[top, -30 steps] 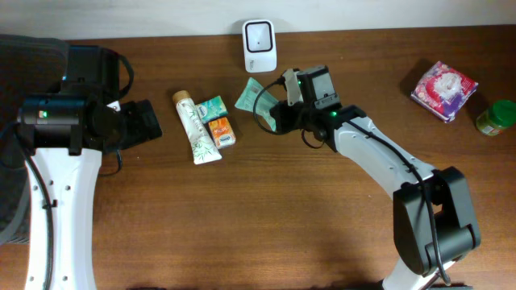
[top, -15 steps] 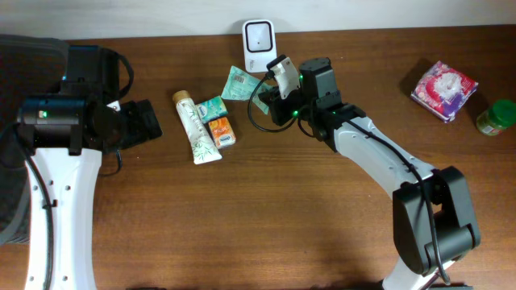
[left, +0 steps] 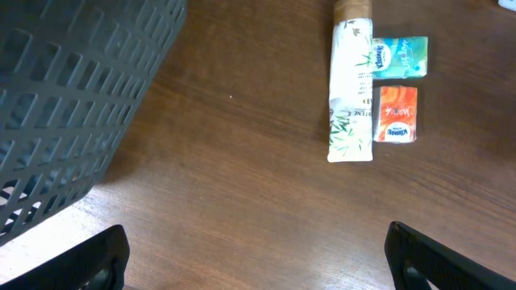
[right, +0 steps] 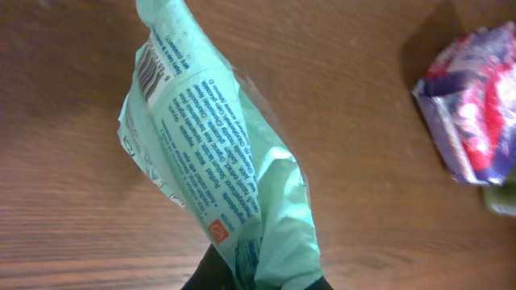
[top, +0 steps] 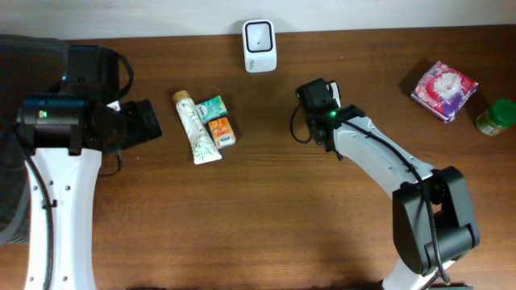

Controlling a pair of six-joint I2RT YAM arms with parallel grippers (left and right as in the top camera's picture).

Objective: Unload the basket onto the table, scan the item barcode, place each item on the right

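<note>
Now: green packet [right: 218, 161] pinched at lower end by right gripper [right: 256, 280], jaws closed on it, over wooden table [right: 64, 209]. Barcode [right: 151, 71] at packet's far end, printed side facing wrist camera. White scanner [top: 260, 35] at table's back edge, apart from gripper. Left gripper [left: 258, 270] spread wide, empty, beside grey basket [left: 72, 97]; tube [left: 352, 89], teal pack [left: 399, 58], orange pack [left: 397, 113] ahead.

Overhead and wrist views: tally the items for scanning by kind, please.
Tissue packs (teal pack, orange pack): 2
White bamboo-print tube: 1
Pale green plastic packet in right gripper: 1
Pink-purple wrapped pack: 1
Green jar: 1
Total: 6
</note>
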